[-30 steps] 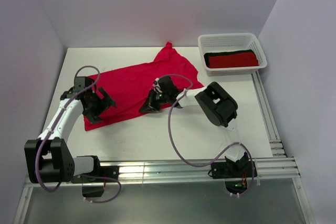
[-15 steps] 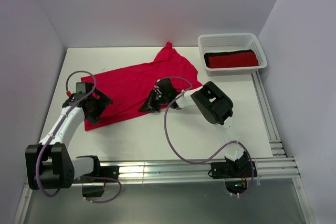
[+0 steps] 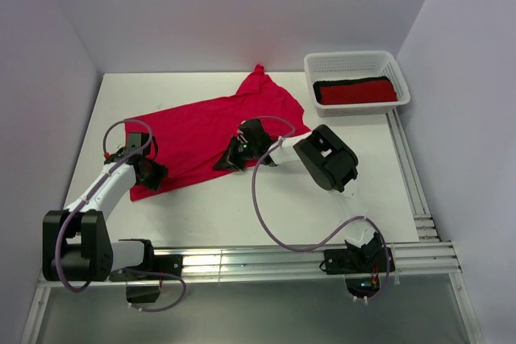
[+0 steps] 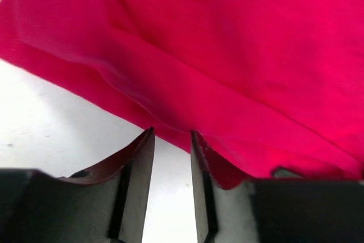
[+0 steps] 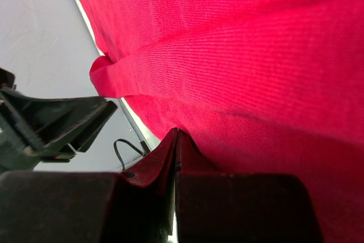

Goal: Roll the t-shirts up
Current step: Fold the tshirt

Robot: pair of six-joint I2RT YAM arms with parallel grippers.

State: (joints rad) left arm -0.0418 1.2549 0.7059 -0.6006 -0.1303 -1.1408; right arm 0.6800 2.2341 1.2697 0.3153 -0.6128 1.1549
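A crimson t-shirt (image 3: 214, 130) is spread flat on the table (image 3: 242, 207), its near hem turned toward the arms, probably so that rolling can be begun from that edge. The right gripper (image 3: 230, 159) is clamped shut on the hem near its middle, with the arm reached forward and bent leftward, low over the table. The left gripper (image 3: 151, 173) is set low at the shirt's near-left corner. Its jaws are narrowly parted, with the hem at their tips but not pinched. A red roll (image 3: 359, 94) and a black roll (image 3: 351, 82) are seen in the basket (image 3: 355, 60) at far right.
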